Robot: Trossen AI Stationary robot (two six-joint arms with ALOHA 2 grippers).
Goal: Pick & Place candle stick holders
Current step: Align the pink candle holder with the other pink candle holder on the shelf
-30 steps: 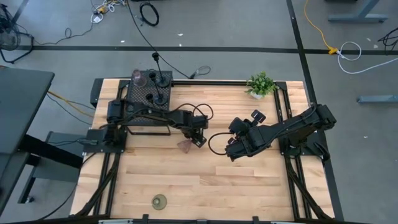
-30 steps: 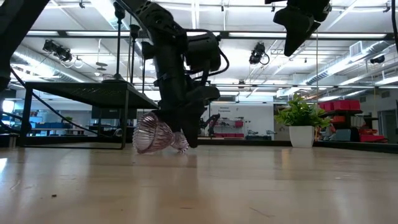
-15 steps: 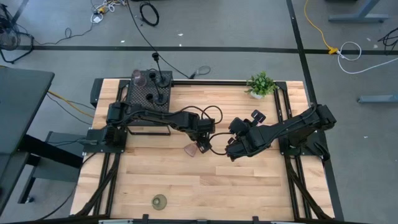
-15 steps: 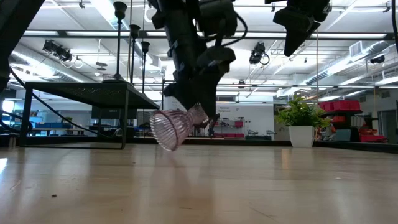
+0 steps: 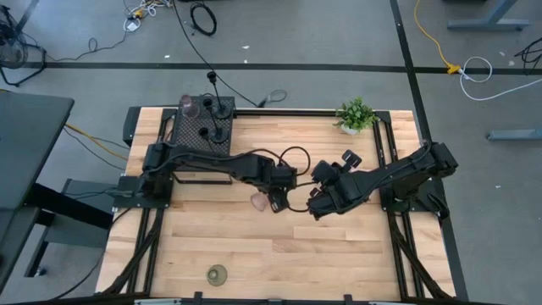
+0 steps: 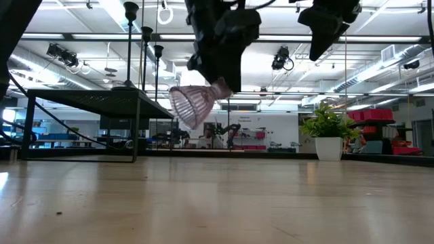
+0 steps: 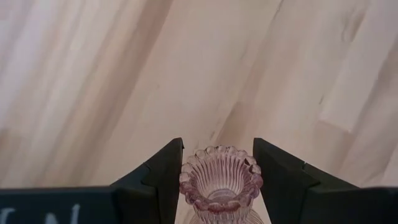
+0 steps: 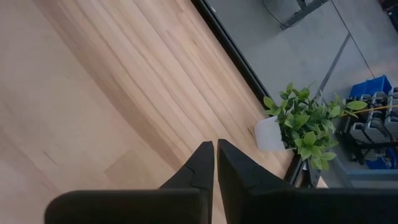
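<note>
My left gripper (image 5: 273,197) is shut on a pinkish ribbed glass goblet (image 5: 258,202) near the table's middle. The goblet also shows in the low view (image 6: 192,106), well above the wood. My right gripper (image 5: 314,207) is shut and empty just right of it, also above the table; it also shows in its own wrist view (image 8: 216,163). A second pink goblet (image 5: 188,108) and thin black stems (image 5: 221,107) stand on the black mesh box (image 5: 201,140) at the far left. The olive-gold round holder (image 5: 218,274) sits on the wood near the front edge. My left gripper (image 7: 217,149) pinches the goblet between its two fingers (image 7: 163,179), at the narrow part by its scalloped, ribbed end (image 7: 220,175). The goblet is lifted clear of the table and tilted, and its wide ribbed bowl (image 6: 188,108) hangs down below the fingers.
A small green potted plant (image 5: 355,115) stands at the far right of the table. The mesh box stands on legs at the far left. Open wood (image 5: 279,250) lies across the table's middle and front.
My left gripper has risen and gone a little toward the table's right edge, keeping its hold on the pink goblet. The goblet, which lay on the wood on its side, is now lifted clear and hangs tilted below the fingers.
</note>
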